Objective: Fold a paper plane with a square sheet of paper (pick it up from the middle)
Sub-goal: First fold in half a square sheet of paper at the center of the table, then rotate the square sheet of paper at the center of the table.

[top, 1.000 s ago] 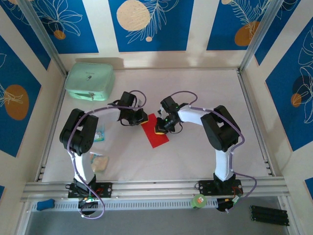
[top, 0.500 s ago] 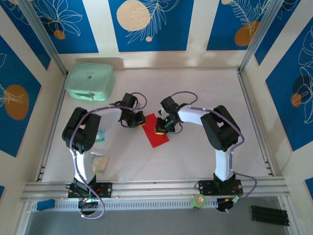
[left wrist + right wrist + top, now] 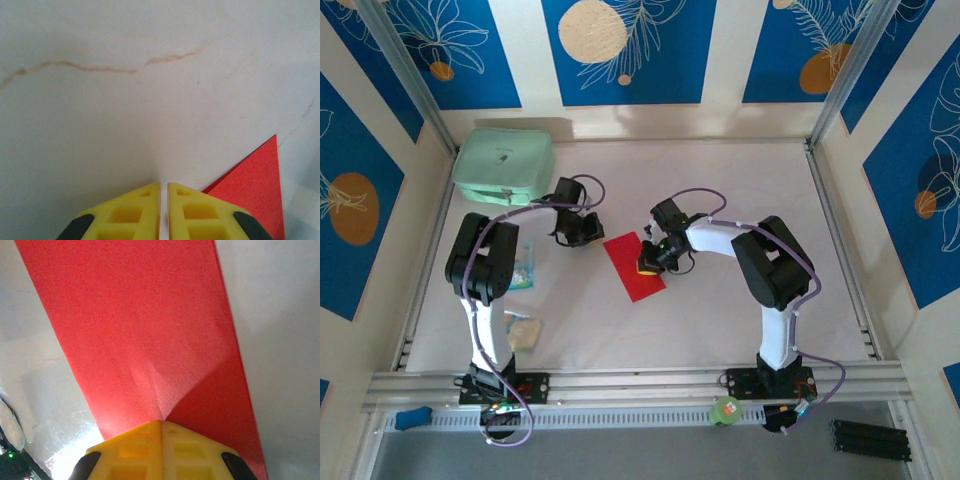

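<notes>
The square sheet of paper (image 3: 626,262) is bright red and lies on the white table as a narrow slanted strip. My right gripper (image 3: 648,264) sits on its right side. In the right wrist view the yellow jaws are shut (image 3: 161,421) and the paper (image 3: 140,325) rises in a small tent that runs into their tips. My left gripper (image 3: 571,236) hovers over bare table to the left of the sheet, apart from it. Its jaws (image 3: 164,185) are slightly open with a narrow gap and nothing between them. One red corner (image 3: 255,195) shows to their right.
A mint-green case (image 3: 504,165) stands at the back left. Two small pale packets (image 3: 523,270) (image 3: 520,332) lie beside the left arm. Metal rails border the table (image 3: 740,180), and a green roll (image 3: 726,410) sits at the front rail.
My left gripper has drawn back from the sheet's upper left end, up and to the left towards the case, uncovering that end. The right gripper and the paper have stayed put.
</notes>
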`<state>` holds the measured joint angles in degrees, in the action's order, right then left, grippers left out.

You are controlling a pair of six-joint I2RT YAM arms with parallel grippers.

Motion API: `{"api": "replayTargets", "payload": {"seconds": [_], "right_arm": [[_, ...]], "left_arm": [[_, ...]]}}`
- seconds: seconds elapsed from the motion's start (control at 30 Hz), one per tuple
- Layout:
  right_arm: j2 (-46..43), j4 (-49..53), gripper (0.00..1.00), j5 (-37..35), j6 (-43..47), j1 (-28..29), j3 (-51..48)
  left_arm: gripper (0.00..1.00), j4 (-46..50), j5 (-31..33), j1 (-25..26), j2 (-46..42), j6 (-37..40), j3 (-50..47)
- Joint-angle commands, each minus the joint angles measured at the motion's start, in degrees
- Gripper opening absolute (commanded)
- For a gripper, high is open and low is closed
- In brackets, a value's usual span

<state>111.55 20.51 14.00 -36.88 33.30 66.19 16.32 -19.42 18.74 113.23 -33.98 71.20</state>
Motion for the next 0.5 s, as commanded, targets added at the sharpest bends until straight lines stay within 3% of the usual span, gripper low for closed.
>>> {"api": "replayTargets", "payload": {"seconds": [0.0, 0.23, 0.33, 0.47], "right_arm": [[1.6, 5.0, 0.03, -1.9, -5.2, -0.1, -1.4], [-1.2, 0.1, 0.03, 0.8, -22.7, 1.1, 4.3], [-4.3, -1.9, 0.05, 0.0, -24.8, 0.6, 4.4], [-10.5, -3.2, 0.16, -2.1, -23.4, -2.1, -0.7]], "left_arm": [[0.13, 0.3, 0.0, -0.4, -3.5, -0.7, 0.4], [0.17, -4.0, 0.1, 2.4, -11.1, -8.1, -6.6], [0.22, -6.2, -1.3, 4.2, -12.4, -12.4, -9.5], [0.28, -9.0, -3.6, 6.1, -12.9, -17.5, -11.9]]}}
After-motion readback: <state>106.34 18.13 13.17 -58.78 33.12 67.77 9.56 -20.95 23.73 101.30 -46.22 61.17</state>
